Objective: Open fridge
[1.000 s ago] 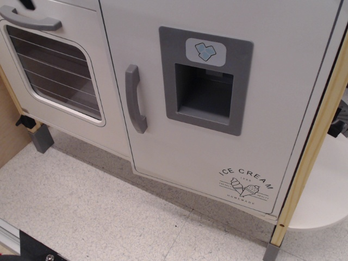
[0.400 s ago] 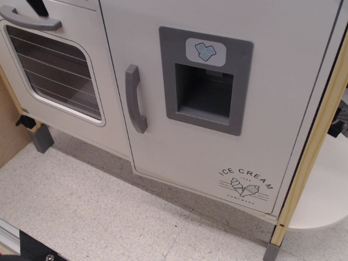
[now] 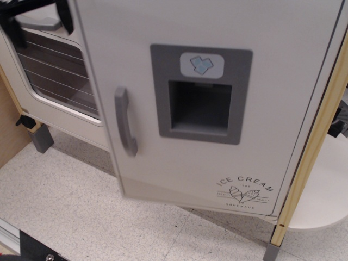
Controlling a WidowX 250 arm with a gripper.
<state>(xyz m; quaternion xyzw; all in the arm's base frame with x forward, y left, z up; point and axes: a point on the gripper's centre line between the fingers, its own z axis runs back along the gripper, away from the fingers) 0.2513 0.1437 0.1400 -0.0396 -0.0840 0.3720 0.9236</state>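
The white fridge door (image 3: 272, 38) fills the middle of the view. It has a vertical grey handle (image 3: 125, 122), a grey ice-dispenser panel (image 3: 198, 95) and an "ICE CREAM" logo (image 3: 244, 190). The door stands partly swung out, its handle side nearer the camera and overlapping the oven. My gripper (image 3: 37, 19) is at the top left, in front of the oven's handle. Its two black fingers (image 3: 65, 16) are spread apart, the right one close beside the fridge door's left edge. Nothing shows between them but the oven handle behind.
The white oven door (image 3: 54, 70) with a wire-rack window and horizontal grey handle (image 3: 38, 23) is at left. A wooden post (image 3: 315, 141) and a white rounded shelf (image 3: 321, 201) stand at right. A grey foot (image 3: 41, 138) rests on the speckled floor (image 3: 81, 206).
The fridge door has swung outward, its handle side moving left and toward the camera. My gripper has come down into view at the top left, from a small black tip before.
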